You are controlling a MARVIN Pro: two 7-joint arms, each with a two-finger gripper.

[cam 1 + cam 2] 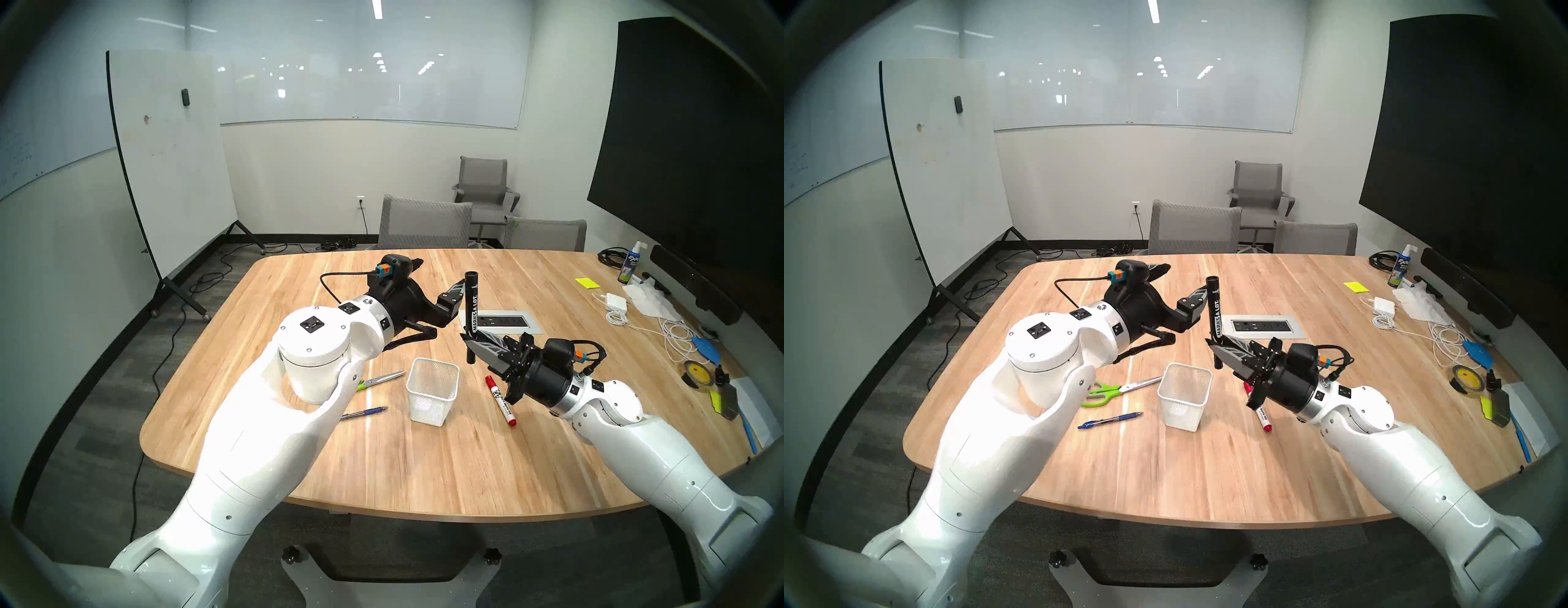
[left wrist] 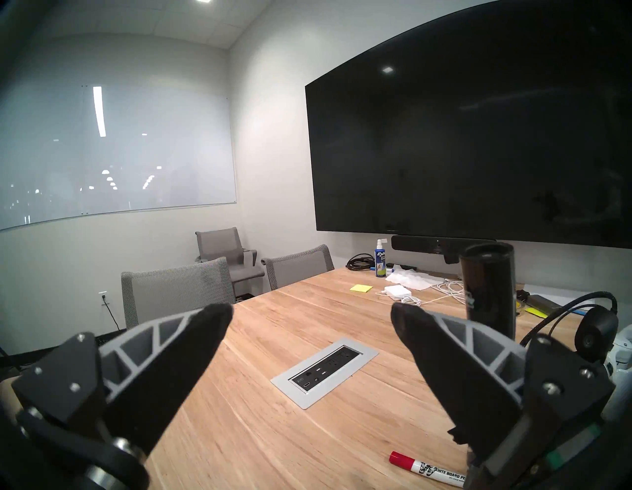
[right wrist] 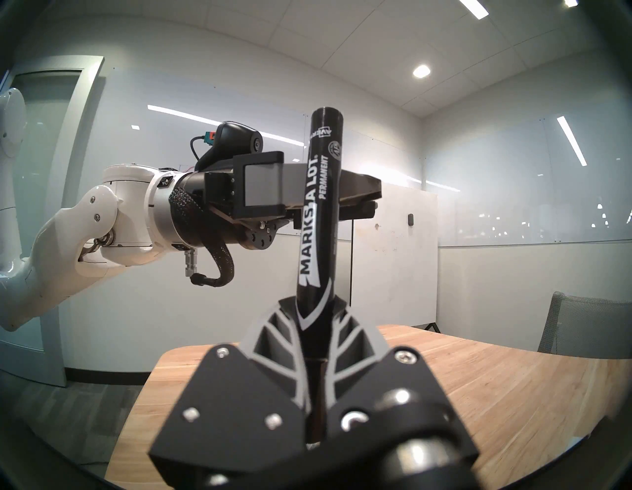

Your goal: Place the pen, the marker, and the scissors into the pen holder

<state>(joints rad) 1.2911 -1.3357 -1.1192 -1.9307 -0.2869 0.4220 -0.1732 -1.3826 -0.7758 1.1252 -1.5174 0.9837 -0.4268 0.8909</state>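
Right gripper (image 1: 477, 344) fingers clenched on thick black permanent marker (image 1: 471, 312), held upright above wooden surface (image 1: 424, 467). Left gripper (image 2: 311, 325) fingers spread, released, just at marker's 9 o'clock. White wire-mesh pen holder (image 1: 432, 390) at centre; green-handled scissors (image 1: 1115, 389) and slim blue pen (image 1: 1110, 420) at its 9 o'clock, red-capped whiteboard marker (image 1: 500, 401) at 3.

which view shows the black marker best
The right wrist view: the black marker fills the centre, upright, label readable, with the right gripper shut on its lower end. Both head views show its whole length but small. The left wrist view catches only its top end at the right, beside one of the left gripper's fingers.
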